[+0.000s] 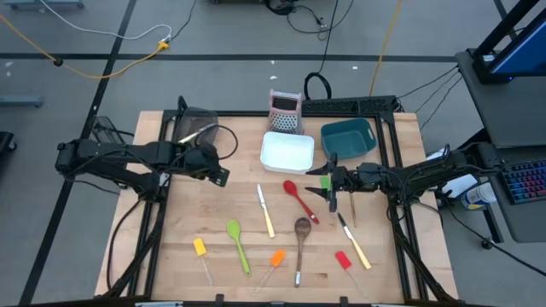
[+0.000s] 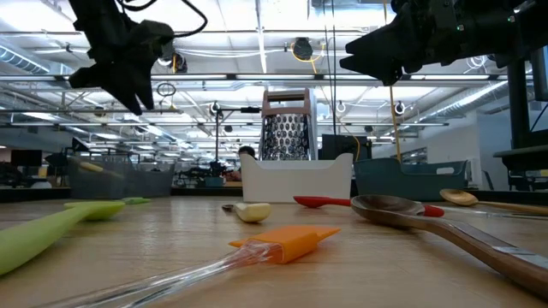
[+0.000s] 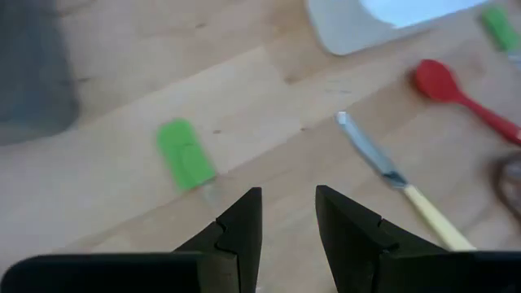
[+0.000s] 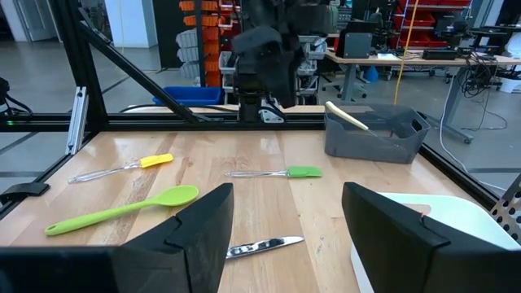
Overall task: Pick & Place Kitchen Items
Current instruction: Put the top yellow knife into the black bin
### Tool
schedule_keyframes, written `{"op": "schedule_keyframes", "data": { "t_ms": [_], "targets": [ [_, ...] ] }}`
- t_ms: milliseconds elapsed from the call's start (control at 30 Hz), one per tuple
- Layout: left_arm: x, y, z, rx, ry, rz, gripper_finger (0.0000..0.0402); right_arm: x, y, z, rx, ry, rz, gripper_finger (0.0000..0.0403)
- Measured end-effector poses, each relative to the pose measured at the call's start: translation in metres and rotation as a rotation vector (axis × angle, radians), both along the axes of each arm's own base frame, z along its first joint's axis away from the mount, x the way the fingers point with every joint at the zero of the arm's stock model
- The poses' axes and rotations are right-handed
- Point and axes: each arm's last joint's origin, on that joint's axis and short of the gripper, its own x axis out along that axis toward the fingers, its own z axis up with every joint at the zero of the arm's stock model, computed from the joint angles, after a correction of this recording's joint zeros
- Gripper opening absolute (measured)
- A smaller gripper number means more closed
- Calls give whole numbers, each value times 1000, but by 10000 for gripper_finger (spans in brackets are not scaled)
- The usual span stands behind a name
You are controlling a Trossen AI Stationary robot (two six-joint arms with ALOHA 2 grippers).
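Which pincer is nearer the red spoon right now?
Right. The right pincer hangs open just beside the red spoon, toward the teal bin. The left pincer is across the table by the dark mesh bin, well away.

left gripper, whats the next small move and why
Probably lower the left gripper onto the green spatula and close. Its fingers stand apart with nothing between them, and the left wrist view shows that spatula lying flat on the table just ahead of them, clear of the knife. The right gripper waits open, near the red spoon.
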Motion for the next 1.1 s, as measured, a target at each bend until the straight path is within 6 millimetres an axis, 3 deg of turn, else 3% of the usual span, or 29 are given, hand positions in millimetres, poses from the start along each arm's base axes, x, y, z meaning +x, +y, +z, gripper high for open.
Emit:
{"op": "schedule_keyframes", "data": {
  "t_ms": [300, 733, 1100],
  "targets": [
    [17, -20, 2, 3, -119, -101, 120, 0, 0, 0, 0, 0, 0, 224],
    [47, -41, -15, -23, -155, -186, 120, 0, 0, 0, 7, -1, 0, 224],
    [56, -51, -21, -38, -171, -215, 120, 0, 0, 1, 8, -8, 0, 224]
  ]
}}
